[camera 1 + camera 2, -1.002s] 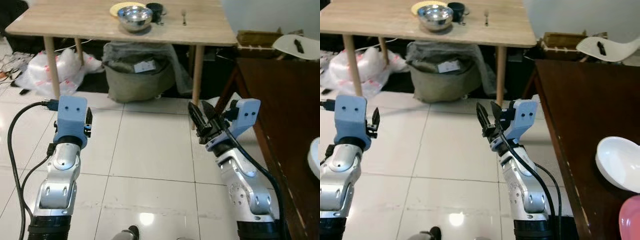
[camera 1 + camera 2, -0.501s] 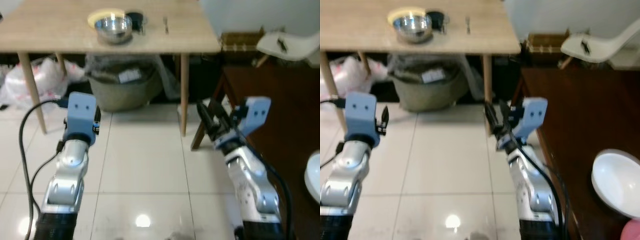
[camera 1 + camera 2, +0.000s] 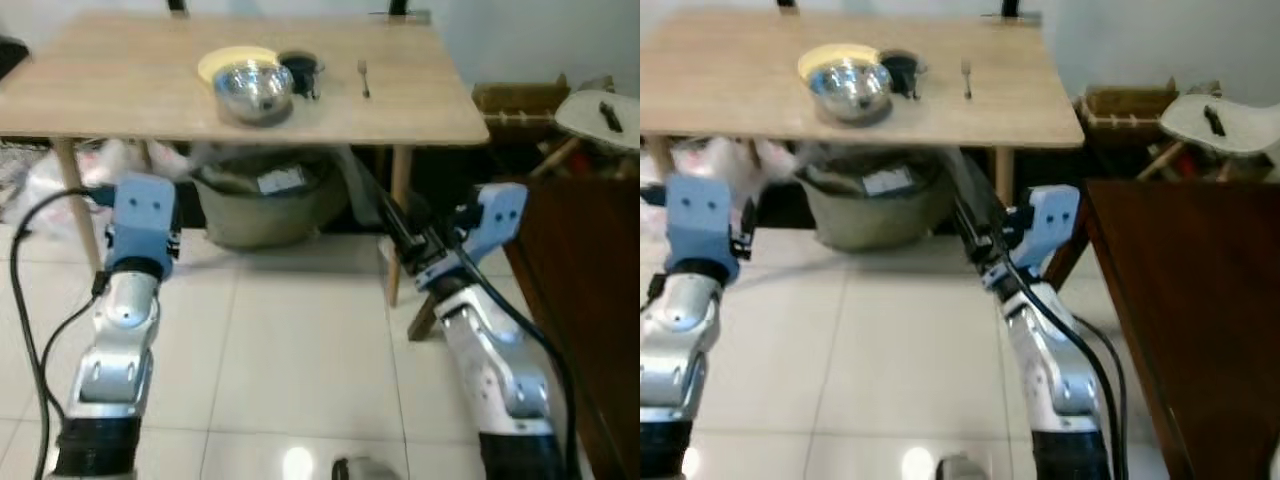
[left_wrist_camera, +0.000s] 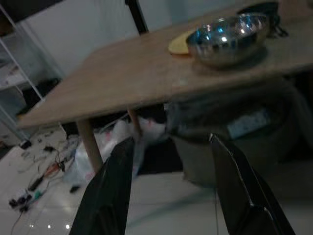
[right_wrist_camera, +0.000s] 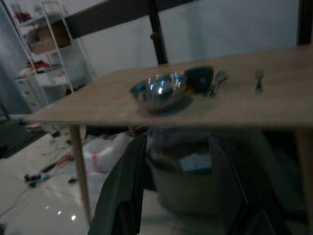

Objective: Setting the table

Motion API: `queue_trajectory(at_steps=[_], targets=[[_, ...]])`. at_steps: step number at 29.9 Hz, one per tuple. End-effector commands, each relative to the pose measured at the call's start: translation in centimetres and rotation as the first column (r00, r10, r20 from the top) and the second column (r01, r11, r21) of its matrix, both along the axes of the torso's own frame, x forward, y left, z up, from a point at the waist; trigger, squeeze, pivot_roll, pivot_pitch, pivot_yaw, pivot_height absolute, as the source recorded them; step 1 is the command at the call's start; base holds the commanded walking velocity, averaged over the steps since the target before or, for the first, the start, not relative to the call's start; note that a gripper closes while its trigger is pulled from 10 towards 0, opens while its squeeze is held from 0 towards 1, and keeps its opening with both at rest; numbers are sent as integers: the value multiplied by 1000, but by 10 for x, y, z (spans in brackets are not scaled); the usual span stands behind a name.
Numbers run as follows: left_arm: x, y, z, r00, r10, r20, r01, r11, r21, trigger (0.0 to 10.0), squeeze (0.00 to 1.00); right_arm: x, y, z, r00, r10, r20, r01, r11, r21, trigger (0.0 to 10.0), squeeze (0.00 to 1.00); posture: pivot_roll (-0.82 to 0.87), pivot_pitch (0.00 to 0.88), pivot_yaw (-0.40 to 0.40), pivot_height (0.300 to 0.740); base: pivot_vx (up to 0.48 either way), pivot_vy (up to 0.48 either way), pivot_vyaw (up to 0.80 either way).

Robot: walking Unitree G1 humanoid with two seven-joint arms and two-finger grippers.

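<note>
Now nearer the wooden table (image 3: pixel 120 95), steel bowl (image 3: pixel 253 92)

Both arms reach forward, left gripper (image 4: pixel 168 191) and right gripper (image 5: pixel 178 188) with fingers spread, empty.

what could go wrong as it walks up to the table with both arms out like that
Both grippers are open and empty, held higher than the tabletop. The right gripper is still well short of the table leg. Dipping too near the edge, the fingers could jolt the table and shift the steel bowl or fork.
</note>
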State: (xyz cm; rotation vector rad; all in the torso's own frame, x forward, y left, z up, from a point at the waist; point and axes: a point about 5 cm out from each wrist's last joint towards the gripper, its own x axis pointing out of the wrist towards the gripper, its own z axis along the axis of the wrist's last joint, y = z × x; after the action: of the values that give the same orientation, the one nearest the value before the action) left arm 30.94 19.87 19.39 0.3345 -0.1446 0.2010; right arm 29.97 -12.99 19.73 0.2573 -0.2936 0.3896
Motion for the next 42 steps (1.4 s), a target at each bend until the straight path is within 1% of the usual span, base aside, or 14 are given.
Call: queue_trajectory(at_steps=[1,6,10,14,15,16,19,21,32,37,40,41,42], targets=[[-2,7,-3,1000,20,-9,-20,1000,20,10000,0,1,5,3,1000,11,11,-11,1000,4,10000,0,-84,32,39,740,480,0,0],[-2,6,-2,1000,7,0,-7,1000,26,10000,0,2,5,7,1000,1,21,-1,1000,4,10000,0,-84,32,39,740,480,0,0],[-2,4,-1,1000,-3,2,3,1000,28,10000,0,3,6,7,999,-23,35,25,997,-67,10000,0,-82,36,38,740,480,0,0],[-2,2,-2,1000,-9,2,9,1000,27,10000,0,3,6,7,999,-27,36,29,996,-82,10000,0,-86,38,39,740,480,0,0],[-3,-1,0,999,-44,16,44,999,15,10000,0,3,7,7,999,-29,33,32,997,-77,10000,0,-84,38,38,740,480,0,0],[-3,-1,0,999,-44,16,44,999,15,10000,0,3,7,7,999,-29,33,32,997,-77,10000,0,-84,38,38,740,480,0,0],[-6,-8,5,989,-138,45,139,990,-11,10000,0,4,7,7,999,-32,27,34,997,-70,10000,0,-84,38,38,740,480,0,0],[-8,-12,7,983,-176,52,178,984,-16,10000,0,4,7,7,999,-32,26,34,997,-69,10000,0,-82,40,34,740,480,0,0],[-7,-9,10,981,-186,55,187,982,-6,10000,0,6,11,7,999,-26,20,27,996,-83,10000,0,-82,40,34,740,480,0,0],[-7,-10,10,980,-193,54,194,981,-4,10000,0,7,16,7,1000,-2,14,3,994,-111,10000,0,-82,40,34,740,480,0,0],[-8,-11,9,979,-200,52,200,980,-2,10000,0,5,26,5,997,81,-3,-80,985,-151,10000,0,-80,40,32,740,480,0,0],[-8,-11,9,979,-200,52,200,980,-2,10000,0,5,26,5,997,81,-3,-80,985,-151,10000,0,-80,40,32,740,480,0,0],[-8,-11,9,978,-201,51,201,980,-1,10000,0,4,30,4,994,109,-8,-109,980,-166,10000,0,-80,40,32,740,480,0,0]])
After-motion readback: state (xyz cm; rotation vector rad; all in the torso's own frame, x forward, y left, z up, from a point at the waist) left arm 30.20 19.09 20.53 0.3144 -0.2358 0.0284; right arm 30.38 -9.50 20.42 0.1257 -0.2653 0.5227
